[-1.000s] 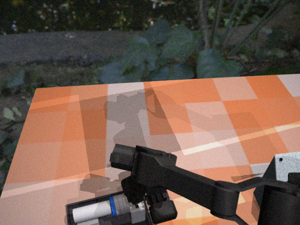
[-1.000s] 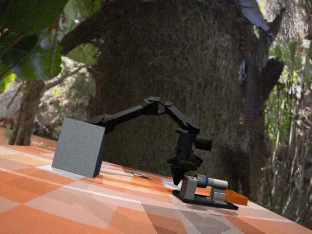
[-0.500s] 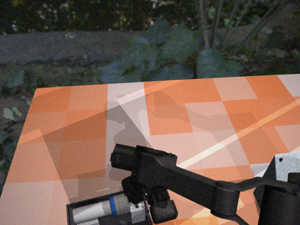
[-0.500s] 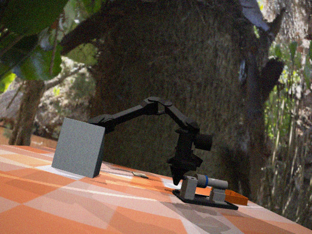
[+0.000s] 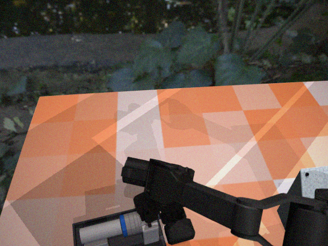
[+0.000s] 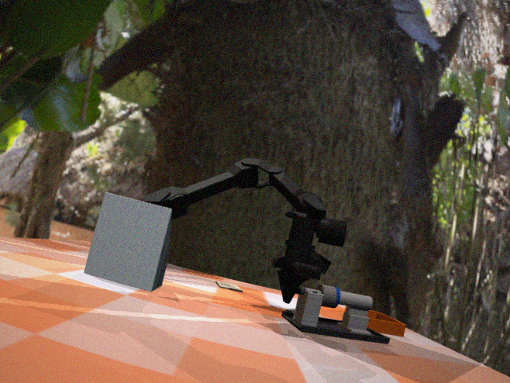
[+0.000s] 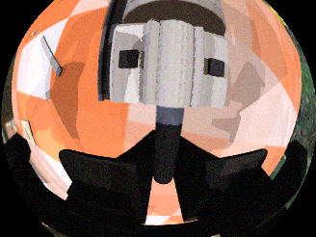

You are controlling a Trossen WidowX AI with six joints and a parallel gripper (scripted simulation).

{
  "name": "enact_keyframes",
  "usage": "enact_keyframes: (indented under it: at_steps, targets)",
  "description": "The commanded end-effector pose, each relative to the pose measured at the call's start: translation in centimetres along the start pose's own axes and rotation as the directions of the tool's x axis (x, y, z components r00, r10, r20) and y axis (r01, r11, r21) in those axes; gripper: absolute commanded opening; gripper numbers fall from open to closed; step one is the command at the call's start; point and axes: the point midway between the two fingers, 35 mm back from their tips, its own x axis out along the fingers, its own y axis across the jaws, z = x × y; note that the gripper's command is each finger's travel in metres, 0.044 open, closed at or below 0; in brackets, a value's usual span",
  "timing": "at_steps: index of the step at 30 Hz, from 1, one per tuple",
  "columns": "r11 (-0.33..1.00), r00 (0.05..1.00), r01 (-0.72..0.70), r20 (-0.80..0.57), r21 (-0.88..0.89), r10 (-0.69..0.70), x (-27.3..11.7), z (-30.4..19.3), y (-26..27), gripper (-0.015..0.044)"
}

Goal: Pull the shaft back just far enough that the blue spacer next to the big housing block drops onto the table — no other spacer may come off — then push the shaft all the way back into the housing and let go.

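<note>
The black gripper (image 6: 290,297) (image 7: 164,161) is shut on the dark end of the shaft (image 7: 165,144), just outside the grey support block (image 5: 150,234) (image 6: 308,308) (image 7: 173,63). A length of shaft shows between block and fingers in the wrist view. The blue spacer (image 5: 123,225) (image 6: 338,296) is still up in line with the shaft, against the large pale grey housing cylinder (image 5: 100,230) (image 6: 356,300). Grey spacers (image 5: 133,223) (image 6: 329,295) sit between it and the support block. The shaft inside the spacers is hidden. No spacer is seen lying on the table.
The fixture stands on a dark base plate (image 5: 75,234) (image 6: 349,334). An orange tray (image 6: 393,326) is behind its far end. A big grey block (image 6: 127,243) (image 5: 315,180) stands at the arm's base. A small flat pale piece (image 6: 228,286) lies beyond the gripper.
</note>
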Motion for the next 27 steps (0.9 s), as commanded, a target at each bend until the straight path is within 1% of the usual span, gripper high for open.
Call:
enact_keyframes:
  at_steps: [1,27]
  targets:
    - [1.000,1.000,0.003,-0.001,-0.001,-0.003,0.02,-0.13,-0.07,0.0000]
    - [1.000,1.000,0.003,-0.001,-0.001,-0.003,0.02,-0.40,-0.07,0.0000]
